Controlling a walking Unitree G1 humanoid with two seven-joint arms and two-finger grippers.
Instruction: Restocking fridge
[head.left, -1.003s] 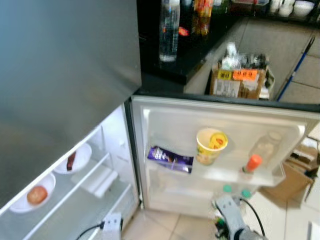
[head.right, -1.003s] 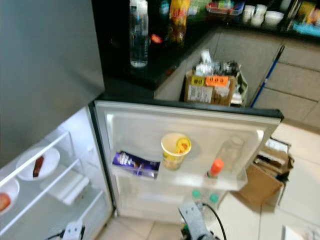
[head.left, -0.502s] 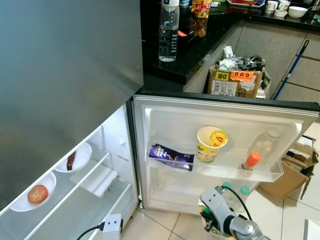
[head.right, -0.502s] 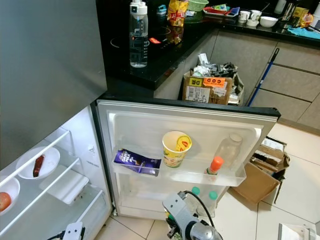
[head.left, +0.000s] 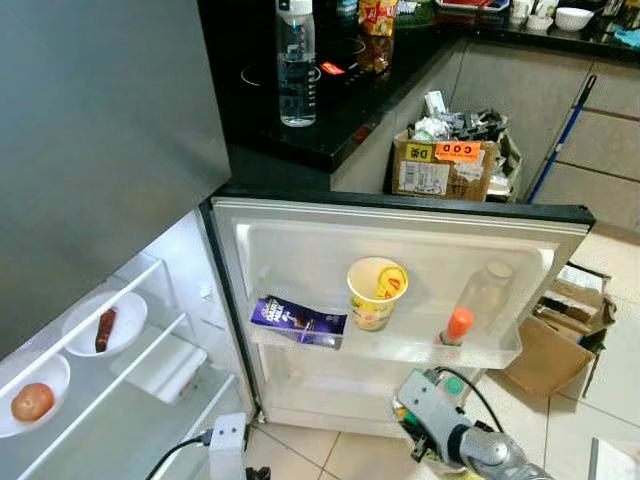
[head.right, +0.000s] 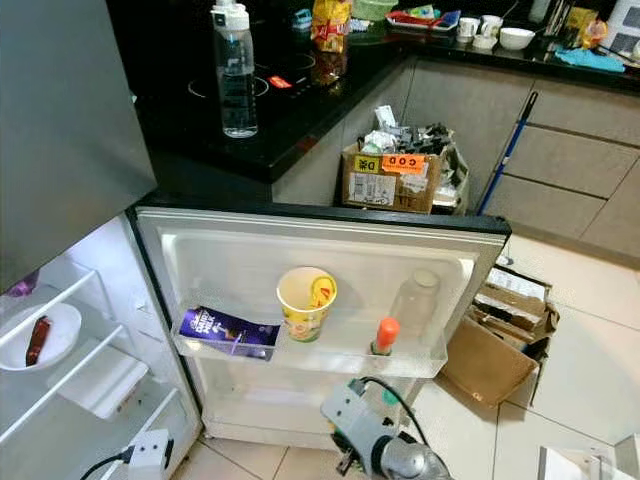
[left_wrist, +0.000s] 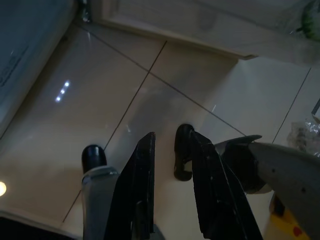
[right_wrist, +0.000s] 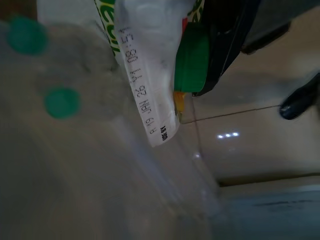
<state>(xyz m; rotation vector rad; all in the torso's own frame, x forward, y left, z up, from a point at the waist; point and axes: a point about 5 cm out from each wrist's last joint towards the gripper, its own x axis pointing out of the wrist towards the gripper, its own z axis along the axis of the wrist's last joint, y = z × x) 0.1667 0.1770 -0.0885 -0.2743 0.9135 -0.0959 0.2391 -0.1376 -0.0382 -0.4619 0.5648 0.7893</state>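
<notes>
Packet (right_wrist: 150, 65) seemingly pinched in right gripper (right_wrist: 200, 60).

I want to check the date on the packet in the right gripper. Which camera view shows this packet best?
The right wrist view: the white-and-green packet is close there, with a printed date line on its edge. In the eye views the right gripper is low below the fridge door, and little of the packet can be made out.
</notes>
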